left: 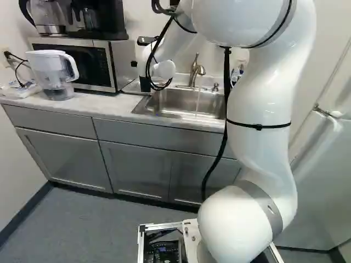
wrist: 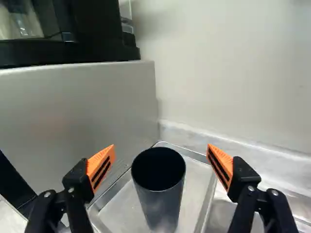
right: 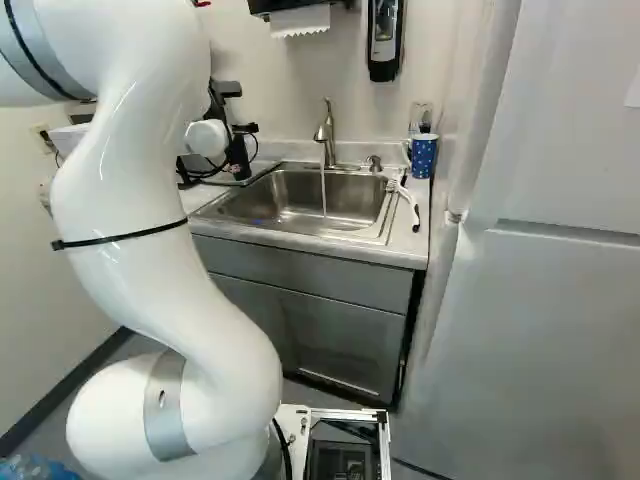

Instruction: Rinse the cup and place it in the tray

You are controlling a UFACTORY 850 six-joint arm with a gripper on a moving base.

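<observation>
Has the fingers (right: pixel 243 130) spread wide, gripping nothing, with the dark cup (wrist: pixel 163 204) between; shows it upright in the metal tray (wrist: pixel 208 206) beside the microwave (left: pixel 123 63); runs water from the faucet (right: pixel 328 130) into the sink (right: pixel 270 205).

you can't read any words, numbers or brands here. taking the sink (right: pixel 270 212) as your landmark, the places where you might look for print are these. left of it, you can see a control panel on the microwave (left: pixel 71 64), its markings too small for you to read. farther left of it, the water pitcher (left: pixel 48 64) gives you no legible lettering. behind it, toward its right end, the blue-and-white mug has markings you can't make out. on the wall above its right side, the dispenser (right: pixel 384 36) shows you no readable label either.
</observation>
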